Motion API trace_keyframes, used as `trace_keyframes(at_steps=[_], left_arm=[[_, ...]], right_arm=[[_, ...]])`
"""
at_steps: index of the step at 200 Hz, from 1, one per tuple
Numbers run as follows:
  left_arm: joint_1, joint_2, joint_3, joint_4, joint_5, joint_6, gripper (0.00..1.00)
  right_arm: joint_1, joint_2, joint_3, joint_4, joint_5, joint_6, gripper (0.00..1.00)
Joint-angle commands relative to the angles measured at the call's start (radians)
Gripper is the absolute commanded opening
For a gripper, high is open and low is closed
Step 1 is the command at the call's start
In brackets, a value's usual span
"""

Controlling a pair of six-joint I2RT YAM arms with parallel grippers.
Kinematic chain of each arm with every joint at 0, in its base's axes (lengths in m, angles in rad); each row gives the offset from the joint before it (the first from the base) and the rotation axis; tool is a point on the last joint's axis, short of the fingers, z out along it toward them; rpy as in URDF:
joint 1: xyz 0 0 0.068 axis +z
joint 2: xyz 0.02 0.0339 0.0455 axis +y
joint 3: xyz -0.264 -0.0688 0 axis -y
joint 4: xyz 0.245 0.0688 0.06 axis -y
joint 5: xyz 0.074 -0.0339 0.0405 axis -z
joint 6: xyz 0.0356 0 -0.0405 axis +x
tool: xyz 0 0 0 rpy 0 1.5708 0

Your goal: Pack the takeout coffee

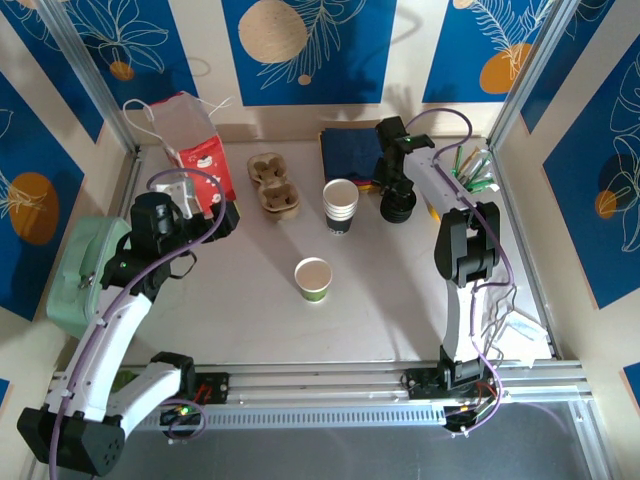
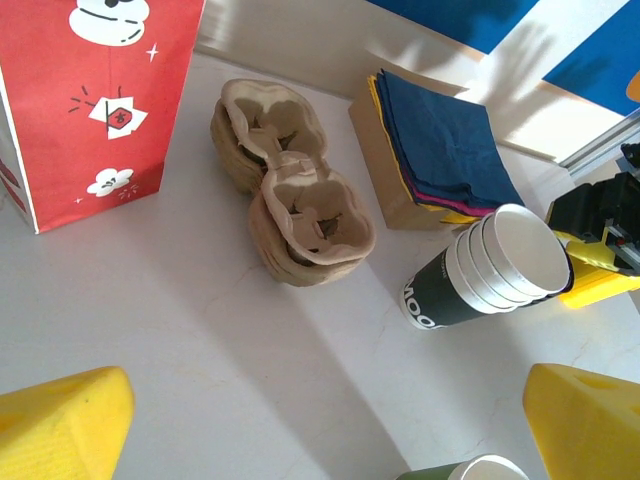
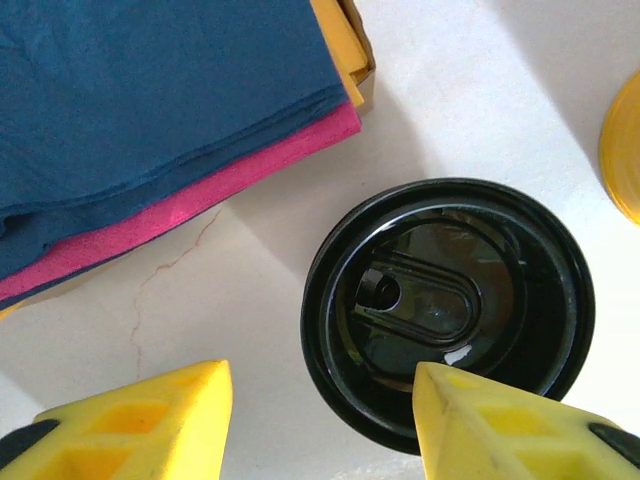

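The takeout coffee cup [image 1: 314,278], white with a green band, stands lidless mid-table; its rim [image 2: 482,469] peeks in at the bottom of the left wrist view. A black lid [image 3: 445,310], dark and tall like a stack of lids [image 1: 397,208] from above, sits at the back right beside the napkins. My right gripper [image 1: 397,188] hovers over it, open [image 3: 320,385]: one yellow finger [image 3: 140,425] is over bare table, the other [image 3: 510,425] overlaps the lid's near rim. My left gripper [image 1: 225,215] is open [image 2: 328,380] over bare table, with nothing between its fingers.
A stack of lidless white cups [image 1: 340,205] [image 2: 500,265] stands beside pulp cup carriers [image 1: 273,183] [image 2: 290,195]. A red paper bag [image 1: 195,140] [image 2: 90,90] stands at the back left. Blue napkins [image 1: 350,150] [image 3: 150,100] lie at the back. A mint case [image 1: 85,275] sits at the left edge.
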Motion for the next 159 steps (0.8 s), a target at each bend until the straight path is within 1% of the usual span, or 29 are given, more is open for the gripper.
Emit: trace_keyframes(at_steps=[1, 33, 112, 159], left_arm=[[-0.006, -0.001, 0.013, -0.012, 0.004, 0.008, 0.99], [-0.005, 0.005, 0.012, -0.009, 0.008, 0.008, 0.99], [-0.006, 0.004, 0.011, -0.014, 0.003, 0.013, 0.99], [-0.005, 0.001, 0.003, -0.016, -0.002, 0.013, 0.99]], right_arm=[[-0.011, 0.025, 0.036, -0.014, -0.026, 0.000, 0.51], [-0.018, 0.047, 0.044, -0.005, -0.050, -0.004, 0.50], [-0.027, 0.089, 0.052, -0.007, -0.030, -0.022, 0.43], [-0.043, 0.088, 0.035, 0.002, -0.045, -0.021, 0.39]])
